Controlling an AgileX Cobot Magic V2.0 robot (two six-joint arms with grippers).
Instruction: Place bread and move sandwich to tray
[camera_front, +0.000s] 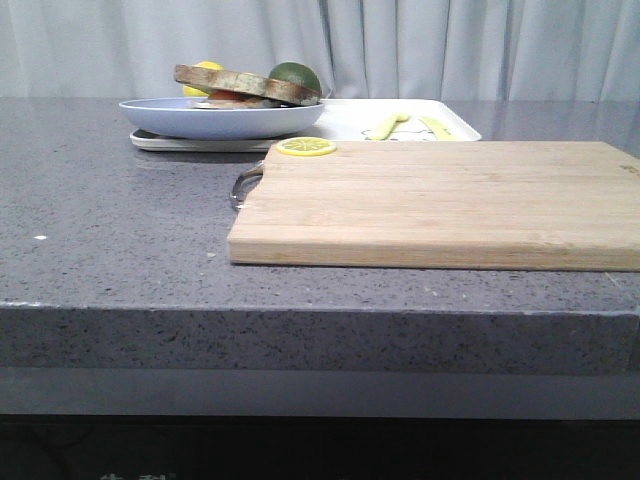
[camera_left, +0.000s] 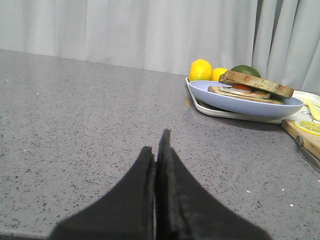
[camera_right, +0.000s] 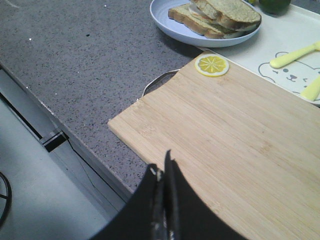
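The sandwich, two brown-crusted toast slices with a red filling between them, lies on the round pale-blue plate. The plate rests on the left end of the white tray. The same sandwich shows in the left wrist view and in the right wrist view. No separate plain bread slice is in view. My left gripper is shut and empty, low over the grey counter, apart from the plate. My right gripper is shut and empty above the near edge of the wooden cutting board.
The cutting board lies front right with a lemon slice on its far left corner and a metal handle. Lemons and a green fruit stand behind the plate. Yellow utensils lie on the tray.
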